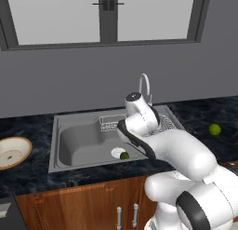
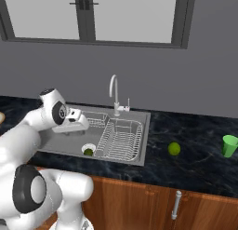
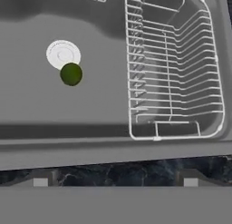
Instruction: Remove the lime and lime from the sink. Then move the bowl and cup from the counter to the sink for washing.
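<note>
Hand view: dark lime lies on the sink floor, touching the near edge of the white drain.
Rack: a wire rack fills the right part of the basin, well apart from that lime; nothing lies on it.
Way to the lime: open basin floor around it, nothing between it and my tool.
Tool: my two fingertips stand wide apart at the bottom of the hand view, over the sink's front rim and the table edge; released, nothing between them.
Bright lime: on the table right of the sink, out of the basin, on bare stone.
Cup: green cup upright on the table, farther right than the bright lime, well apart from it.
Bowl: tan-rimmed bowl on the table left of the sink, near the basin's left rim but not touching it.
Faucet: chrome faucet rises behind the basin, at its back rim.
Arm: my arm reaches forward over the front of the sink, wrist bent so the hand looks down into the basin; in the left base view it hides part of the rack.
</note>
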